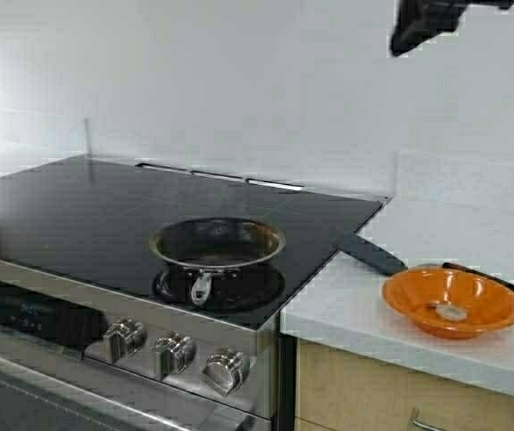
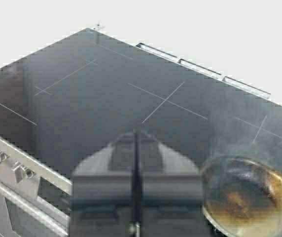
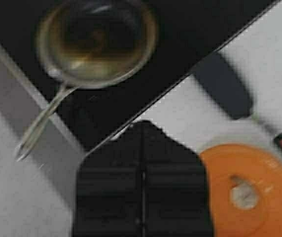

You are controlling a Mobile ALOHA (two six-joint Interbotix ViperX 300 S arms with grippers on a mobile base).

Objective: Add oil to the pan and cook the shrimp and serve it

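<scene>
Shrimp sits in the orange bowl on the counter, served; the pan rests oily on the stove. Both end effectors, left and right, hang closed and empty, but the right still has to reach down to the stove.

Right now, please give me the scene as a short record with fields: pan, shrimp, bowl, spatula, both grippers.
pan: on the front burner of the stove, handle toward the knobs, oily film inside
shrimp: in the orange bowl on the counter
spatula: black, on the counter behind the bowl
left gripper: shut, above the stove
right gripper: shut, raised over the counter edge
</scene>
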